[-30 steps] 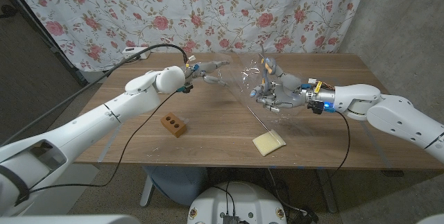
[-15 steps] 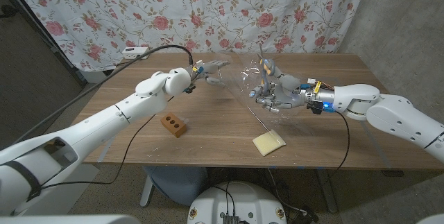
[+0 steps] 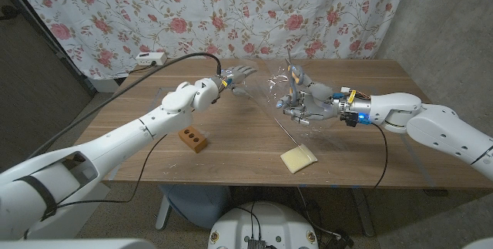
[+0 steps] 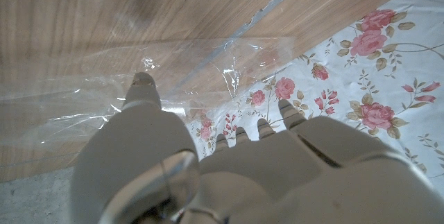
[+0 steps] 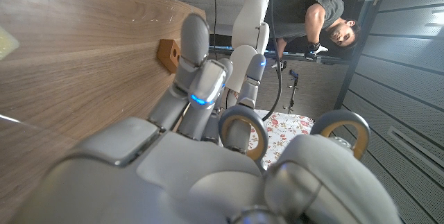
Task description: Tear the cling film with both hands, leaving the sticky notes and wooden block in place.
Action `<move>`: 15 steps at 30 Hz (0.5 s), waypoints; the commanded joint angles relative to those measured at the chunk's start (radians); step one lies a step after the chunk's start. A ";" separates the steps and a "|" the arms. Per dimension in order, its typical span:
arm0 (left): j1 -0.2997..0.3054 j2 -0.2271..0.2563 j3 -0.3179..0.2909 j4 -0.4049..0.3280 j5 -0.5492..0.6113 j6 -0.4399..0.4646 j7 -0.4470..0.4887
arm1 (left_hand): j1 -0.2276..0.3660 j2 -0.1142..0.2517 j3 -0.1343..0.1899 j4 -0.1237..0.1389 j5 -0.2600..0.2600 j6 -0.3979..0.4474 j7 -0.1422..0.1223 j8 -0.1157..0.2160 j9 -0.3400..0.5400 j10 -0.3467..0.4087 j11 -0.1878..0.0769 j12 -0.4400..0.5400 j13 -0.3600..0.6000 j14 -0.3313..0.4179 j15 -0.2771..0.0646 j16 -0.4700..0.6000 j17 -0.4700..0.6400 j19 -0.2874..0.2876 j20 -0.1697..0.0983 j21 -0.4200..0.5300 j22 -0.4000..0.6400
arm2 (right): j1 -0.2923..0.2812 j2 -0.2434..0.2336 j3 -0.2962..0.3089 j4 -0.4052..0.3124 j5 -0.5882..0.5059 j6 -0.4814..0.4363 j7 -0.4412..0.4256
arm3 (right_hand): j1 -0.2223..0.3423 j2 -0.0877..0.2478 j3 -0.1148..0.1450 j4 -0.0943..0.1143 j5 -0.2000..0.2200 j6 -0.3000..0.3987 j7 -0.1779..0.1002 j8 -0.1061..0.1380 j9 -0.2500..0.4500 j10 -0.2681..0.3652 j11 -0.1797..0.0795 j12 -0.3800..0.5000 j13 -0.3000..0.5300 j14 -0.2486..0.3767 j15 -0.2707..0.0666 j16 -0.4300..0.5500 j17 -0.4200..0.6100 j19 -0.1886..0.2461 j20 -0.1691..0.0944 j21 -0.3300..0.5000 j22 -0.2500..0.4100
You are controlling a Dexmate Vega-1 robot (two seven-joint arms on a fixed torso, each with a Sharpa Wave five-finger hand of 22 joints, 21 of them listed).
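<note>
A floral curtain [image 3: 231,10] with pink roses is hung across the back, and a wooden table [image 3: 231,137] is spread out below it in the head view. The cling film [image 3: 266,87] is seen as a clear, crinkly sheet over the table, around the upper middle of the frame, between the two hands. The left hand [image 3: 237,75] is reached in from the left with its fingers [image 4: 142,89] extended against the film's left edge; the hand is open and the film isn't pinched there, as in the left wrist view, where the film [image 4: 208,64] is seen draped past the fingertips. The right hand [image 3: 302,95] is placed right of centre, fingers curled around a pair of scissors. The wooden block [image 3: 192,137], brown with holes in it, is left lying at lower left of centre, well apart from both hands. The pale yellow sticky notes [image 3: 298,157] are sat near the table's front edge, lower right of centre. A person [image 5: 312,23] is caught in the right wrist view, upper right.
</note>
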 commanded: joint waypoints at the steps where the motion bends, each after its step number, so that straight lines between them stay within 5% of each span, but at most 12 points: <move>1: -0.021 -0.056 0.033 0.084 0.089 -0.007 0.030 | 0.008 -0.002 0.000 -0.004 0.001 -0.090 0.004 0.006 0.002 -0.040 0.001 0.006 0.004 -0.057 -0.003 -0.003 0.002 -0.008 -0.002 0.001 0.003 | 0.000 -0.001 0.002 0.001 0.007 -0.005 -0.003 | 0.017 0.004 0.000 0.007 -0.008 -0.010 0.080 -0.006 0.009 0.237 -0.172 -0.004 -0.017 -0.026 -0.048 -0.001 0.001 0.009 -0.045 -0.007 0.004; 15: -0.070 -0.099 0.068 0.175 0.084 -0.057 0.034 | 0.008 -0.006 -0.001 -0.004 0.003 -0.085 -0.001 0.014 0.002 -0.042 -0.005 0.014 0.003 -0.085 -0.003 -0.007 0.003 -0.036 0.007 -0.007 0.003 | -0.009 -0.002 0.008 0.004 0.005 0.005 -0.007 | 0.033 0.011 -0.001 0.010 -0.018 -0.007 0.081 -0.016 0.013 0.232 -0.169 0.011 0.001 -0.025 -0.048 -0.002 0.000 0.012 -0.045 -0.012 0.005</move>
